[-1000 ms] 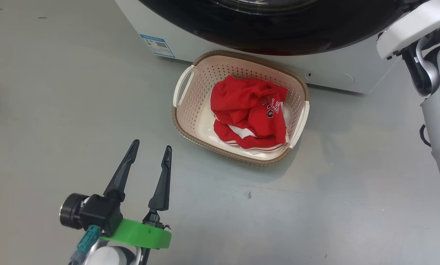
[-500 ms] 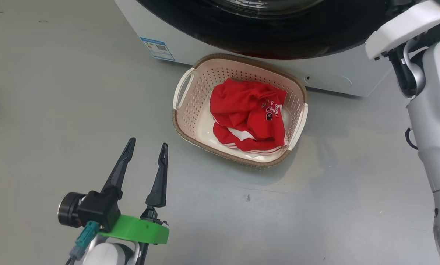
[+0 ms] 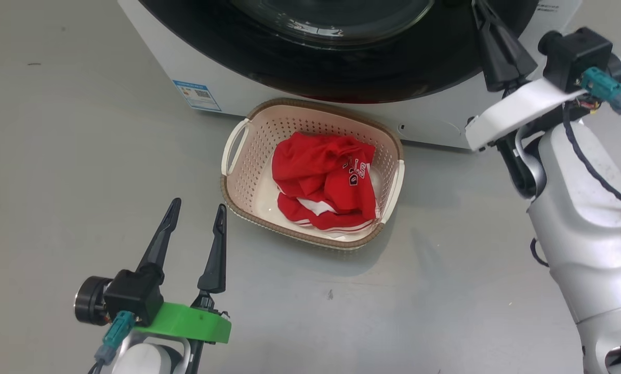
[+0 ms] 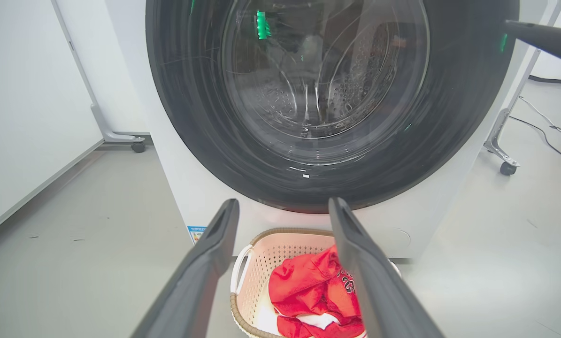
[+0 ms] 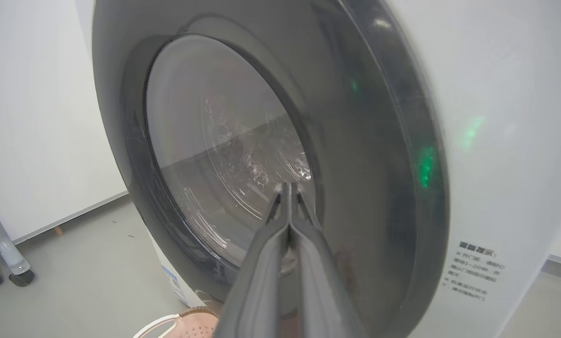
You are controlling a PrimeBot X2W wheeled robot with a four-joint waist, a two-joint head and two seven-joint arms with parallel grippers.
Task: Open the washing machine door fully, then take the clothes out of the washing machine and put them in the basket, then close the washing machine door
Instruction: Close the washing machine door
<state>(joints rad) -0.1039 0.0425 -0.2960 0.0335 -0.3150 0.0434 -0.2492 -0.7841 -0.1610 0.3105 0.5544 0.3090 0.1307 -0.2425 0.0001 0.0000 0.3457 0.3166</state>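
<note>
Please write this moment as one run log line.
glossy black round door looks closed; red clothes in cream perforated basket; left gripper open; right gripper shut

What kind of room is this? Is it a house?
Likely a test lab, not a home: a washing machine on bare grey floor, white panels on wheeled stands, a basket of clothes.

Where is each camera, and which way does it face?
Head view: from the head, down at cream perforated plastic basket of red fabric clothes; open left claw, shut right claw.
Left wrist view: along left claw, toward glossy black round door.
Right wrist view: along right claw, near that door.
All three share door and basket.
</note>
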